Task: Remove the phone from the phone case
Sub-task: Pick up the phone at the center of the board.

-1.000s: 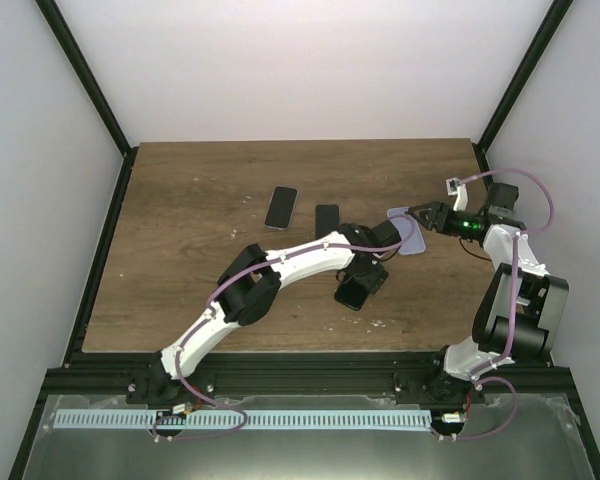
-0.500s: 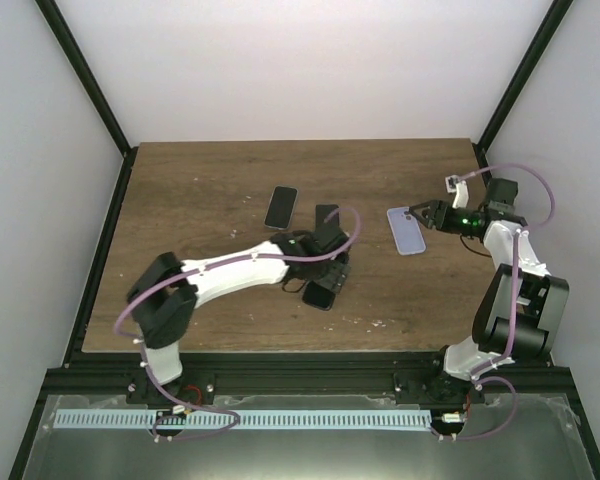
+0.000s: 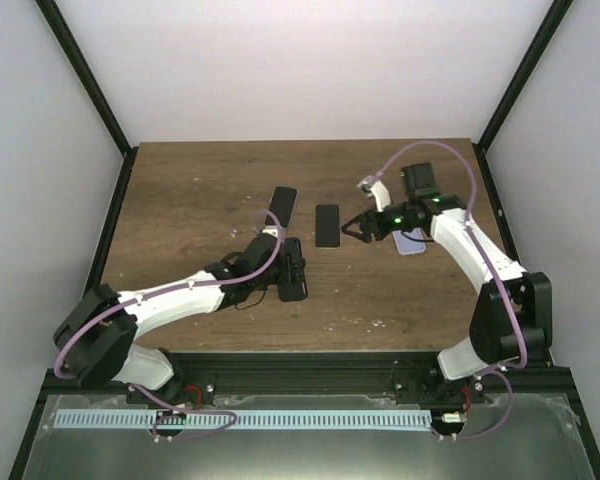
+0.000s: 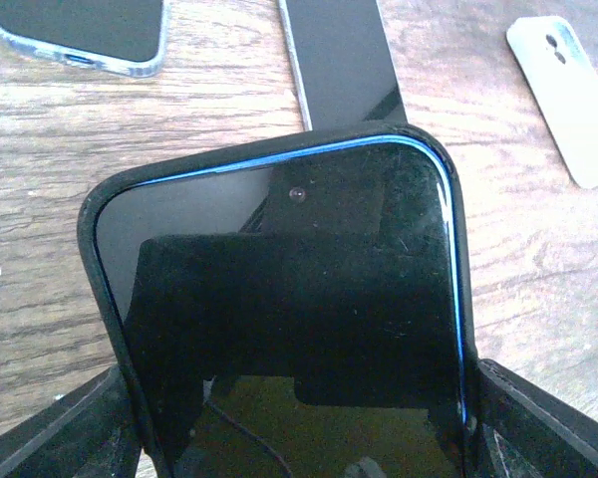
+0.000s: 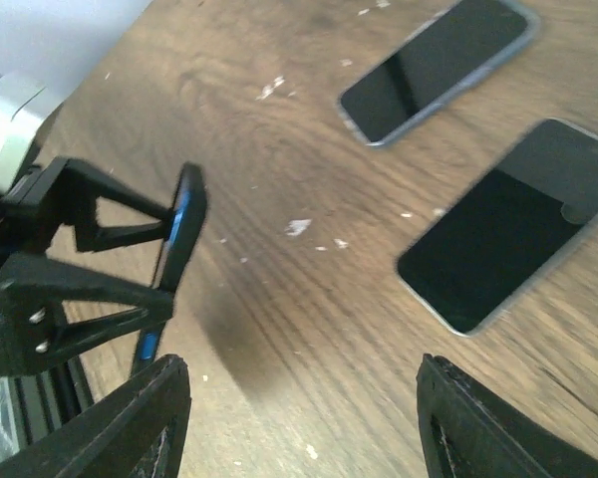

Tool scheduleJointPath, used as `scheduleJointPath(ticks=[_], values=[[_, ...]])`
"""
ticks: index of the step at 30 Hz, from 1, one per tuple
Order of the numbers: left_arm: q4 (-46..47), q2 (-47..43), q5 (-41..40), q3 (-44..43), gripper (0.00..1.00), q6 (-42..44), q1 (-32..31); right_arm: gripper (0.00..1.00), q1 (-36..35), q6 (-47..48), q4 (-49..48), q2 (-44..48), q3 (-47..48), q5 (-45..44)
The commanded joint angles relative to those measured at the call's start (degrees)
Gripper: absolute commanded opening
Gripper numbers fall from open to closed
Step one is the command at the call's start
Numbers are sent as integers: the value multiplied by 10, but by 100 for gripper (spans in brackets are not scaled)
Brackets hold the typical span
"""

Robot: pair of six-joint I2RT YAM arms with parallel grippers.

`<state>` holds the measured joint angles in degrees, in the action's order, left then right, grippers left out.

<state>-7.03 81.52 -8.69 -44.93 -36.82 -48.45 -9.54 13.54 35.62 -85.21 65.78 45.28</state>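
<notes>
- I'm gripping the black case (image 4: 92, 229), phone (image 4: 279, 329) inside, by its long edges in my left hand (image 3: 292, 278), just below centre of the overhead frame.
- My right hand (image 5: 299, 418) is hanging partly open and empty over the bench (image 5: 279, 199).
- I'm judging the case rubbery and the glass slick, so I'd peel at a corner lip.
- I'm reading no branding.

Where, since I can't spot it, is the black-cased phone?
Top view, left of centre: the phone is held in the left gripper, just nearside of the bare phone.
</notes>
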Motion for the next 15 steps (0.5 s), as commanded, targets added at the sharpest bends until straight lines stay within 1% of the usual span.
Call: scheduleJointPath(ticks=[1,5,10,15], values=[[116,-34,10,22,64,-69,15,63,-77,42,43,-19,33,-57],[150,-54,8,49,64,-107,17,63,-127,36,35,-29,35,-90],[201,-86,-9,91,61,-164,17,63,-176,19,31,-24,54,-112],[185,-87,-36,77,60,-182,17,64,-201,-15,16,-21,45,-121]])
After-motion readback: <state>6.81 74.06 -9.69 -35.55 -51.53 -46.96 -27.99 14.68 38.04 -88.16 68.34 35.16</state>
